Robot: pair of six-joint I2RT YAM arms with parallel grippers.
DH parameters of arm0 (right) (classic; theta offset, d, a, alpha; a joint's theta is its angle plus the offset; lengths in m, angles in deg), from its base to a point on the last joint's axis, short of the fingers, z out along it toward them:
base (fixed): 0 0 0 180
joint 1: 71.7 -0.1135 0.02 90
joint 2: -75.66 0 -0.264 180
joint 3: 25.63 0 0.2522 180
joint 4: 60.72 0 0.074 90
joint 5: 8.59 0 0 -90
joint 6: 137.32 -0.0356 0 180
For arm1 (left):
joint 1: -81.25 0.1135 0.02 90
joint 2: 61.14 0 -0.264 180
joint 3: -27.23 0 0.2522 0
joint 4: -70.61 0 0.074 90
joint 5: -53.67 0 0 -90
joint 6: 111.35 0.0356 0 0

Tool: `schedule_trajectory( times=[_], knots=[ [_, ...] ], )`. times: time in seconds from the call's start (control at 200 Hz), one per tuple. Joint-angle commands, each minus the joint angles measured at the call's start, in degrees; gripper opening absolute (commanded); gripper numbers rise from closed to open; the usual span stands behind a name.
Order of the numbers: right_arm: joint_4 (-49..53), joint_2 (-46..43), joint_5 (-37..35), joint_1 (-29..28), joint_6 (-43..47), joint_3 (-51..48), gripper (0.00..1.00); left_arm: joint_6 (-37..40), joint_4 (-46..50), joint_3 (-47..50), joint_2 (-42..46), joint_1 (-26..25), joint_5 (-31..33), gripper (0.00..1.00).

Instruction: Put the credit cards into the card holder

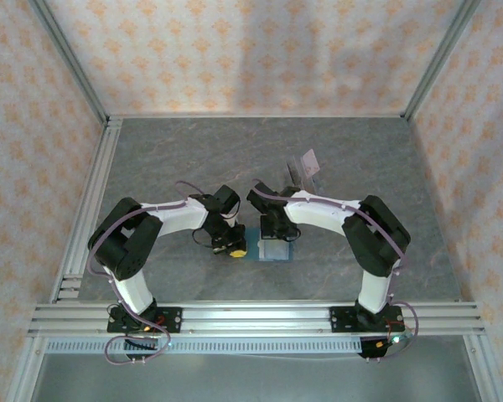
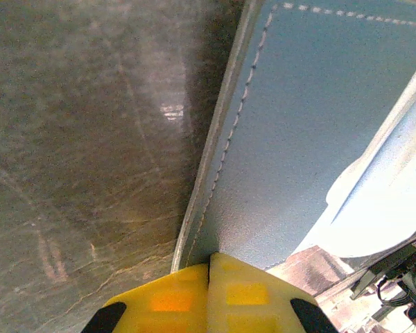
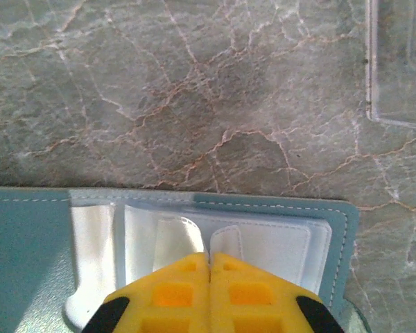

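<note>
The card holder (image 1: 272,249) lies open on the table between the two arms, teal outside with pale pockets (image 3: 263,239) inside. My left gripper (image 2: 209,258) is shut, its yellow fingertips resting on the teal flap (image 2: 298,125) near its stitched edge. My right gripper (image 3: 209,255) is also shut with nothing between the fingers, and its tips sit on the pale pockets close to two small tabs. One pinkish credit card (image 1: 311,157) stands in a clear stand behind the right arm. Whether any card sits in the pockets I cannot tell.
The clear slotted stand (image 1: 302,172) is on the grey marble table (image 1: 193,151) just beyond the right wrist, and its corner (image 3: 402,62) appears in the right wrist view. Patterned walls and aluminium rails (image 1: 92,209) enclose the table.
</note>
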Motion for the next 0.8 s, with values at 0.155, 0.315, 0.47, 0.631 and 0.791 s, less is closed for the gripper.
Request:
schedule_trajectory(
  times=[0.155,0.315,0.47,0.631,0.791],
  knots=[
    [4.63,0.59,3.08,-1.98,0.07,6.93,0.00,-0.71,0.51,1.58,-3.30,-1.24,3.74,0.01],
    [2.36,1.64,8.92,-2.05,-2.08,7.39,0.11,-1.44,-0.08,1.60,-3.15,-1.51,3.39,0.01],
    [-1.86,2.74,13.24,-2.02,-5.03,6.48,0.30,-1.27,0.30,1.11,-2.78,-1.53,3.28,0.01],
    [-5.17,2.79,15.22,-1.68,-7.75,5.33,0.39,-1.02,1.04,0.68,-2.20,-1.51,3.35,0.01],
    [-10.48,0.70,17.74,-1.03,-10.89,2.53,0.50,-0.57,2.27,0.46,-0.62,-1.09,3.14,0.02]
  ],
)
